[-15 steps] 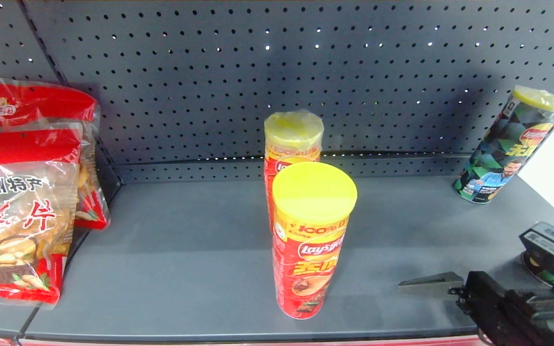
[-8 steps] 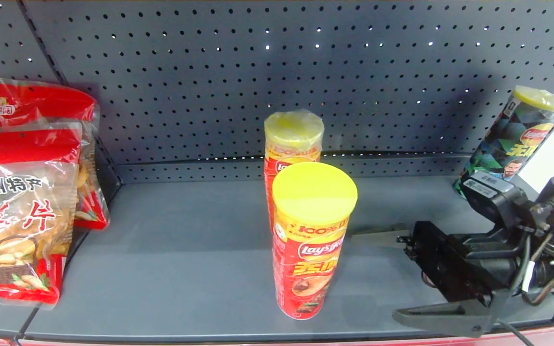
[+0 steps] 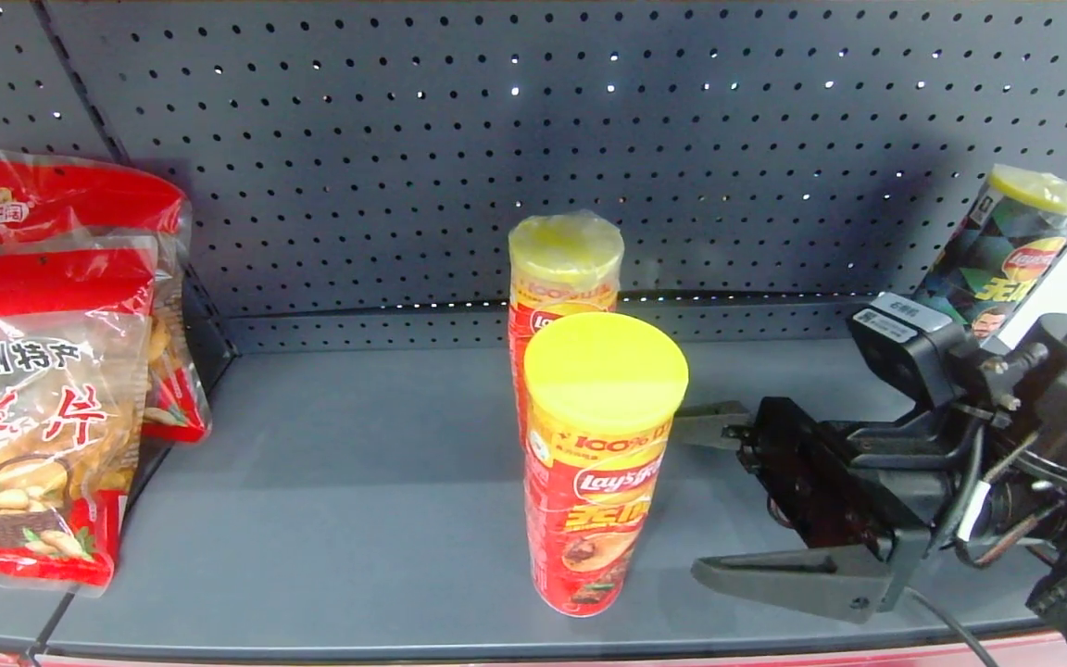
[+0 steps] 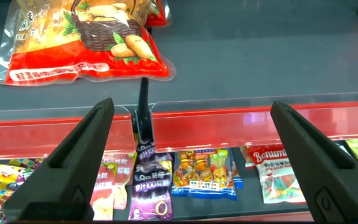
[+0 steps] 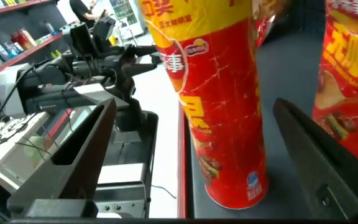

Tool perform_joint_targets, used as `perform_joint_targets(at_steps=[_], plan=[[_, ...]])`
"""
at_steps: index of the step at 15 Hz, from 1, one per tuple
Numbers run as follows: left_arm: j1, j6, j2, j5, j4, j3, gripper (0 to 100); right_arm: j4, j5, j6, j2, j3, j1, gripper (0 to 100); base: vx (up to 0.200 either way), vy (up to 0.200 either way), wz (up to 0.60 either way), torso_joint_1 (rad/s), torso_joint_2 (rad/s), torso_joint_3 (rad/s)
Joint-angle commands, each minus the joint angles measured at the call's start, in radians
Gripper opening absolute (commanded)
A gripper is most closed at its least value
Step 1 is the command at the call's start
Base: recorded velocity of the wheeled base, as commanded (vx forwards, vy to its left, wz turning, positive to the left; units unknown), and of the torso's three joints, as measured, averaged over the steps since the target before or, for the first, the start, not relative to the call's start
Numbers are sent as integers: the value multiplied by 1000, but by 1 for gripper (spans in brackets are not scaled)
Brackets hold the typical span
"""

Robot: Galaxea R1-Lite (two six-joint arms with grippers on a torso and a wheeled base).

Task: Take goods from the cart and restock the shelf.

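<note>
The front red can stands upright near the front edge of the shelf, its long axis vertical and its yellow lid up. We see the rear red can just behind it, also upright, close to the pegboard wall. The right tool sits low over the shelf just to the right of the front can, spread wide and holding nothing. 1 finger lies toward the rear and 1 along the front edge, and both point left at the can. The rear fingertip is very close to the can's side, but we cannot tell whether it touches. There is bare shelf to the left of the 2 cans, as far as the snack bags leaning at the left end. A dark can stands tilted at the far right by the wall, behind the right arm. The left tool is also spread wide and empty. It is in front of the shelf's red price rail, with sweet packets on the level underneath.
</note>
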Motion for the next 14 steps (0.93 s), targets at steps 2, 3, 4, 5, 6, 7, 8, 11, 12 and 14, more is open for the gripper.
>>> perform_joint_targets(at_steps=[2, 3, 4, 5, 6, 7, 8, 11, 12, 14], plan=[[0, 0, 2, -2, 0, 0, 100, -1, -1, -2, -4, 8, 4, 100, 0, 0, 0, 0, 0, 0], [0, 0, 2, 0, 0, 0, 100, -1, -1, -2, -7, 10, 5, 100, 0, 0, 0, 0, 0, 0], [0, 0, 2, -2, 0, 0, 100, -1, -1, -2, -10, 10, 7, 100, 0, 0, 0, 0, 0, 0], [0, 0, 2, 0, 0, 0, 100, -1, -1, -2, -12, 13, 18, 100, 0, 0, 0, 0, 0, 0], [0, 0, 2, 0, 0, 0, 100, -1, -1, -2, -13, 15, 27, 100, 0, 0, 0, 0, 0, 0], [0, 0, 2, -2, 0, 0, 100, -1, -1, -2, -21, 24, 44, 100, 0, 0, 0, 0, 0, 0], [0, 0, 2, 0, 0, 0, 100, -3, -1, -2, -23, 25, 50, 100, 0, 0, 0, 0, 0, 0], [0, 0, 2, -2, 0, 0, 100, -3, -1, -2, -24, 28, 54, 100, 0, 0, 0, 0, 0, 0], [0, 0, 2, -2, 0, 0, 100, -3, -1, -2, -24, 31, 59, 100, 0, 0, 0, 0, 0, 0], [0, 0, 2, -2, 0, 0, 100, -3, -1, -2, -24, 38, 67, 100, 0, 0, 0, 0, 0, 0]])
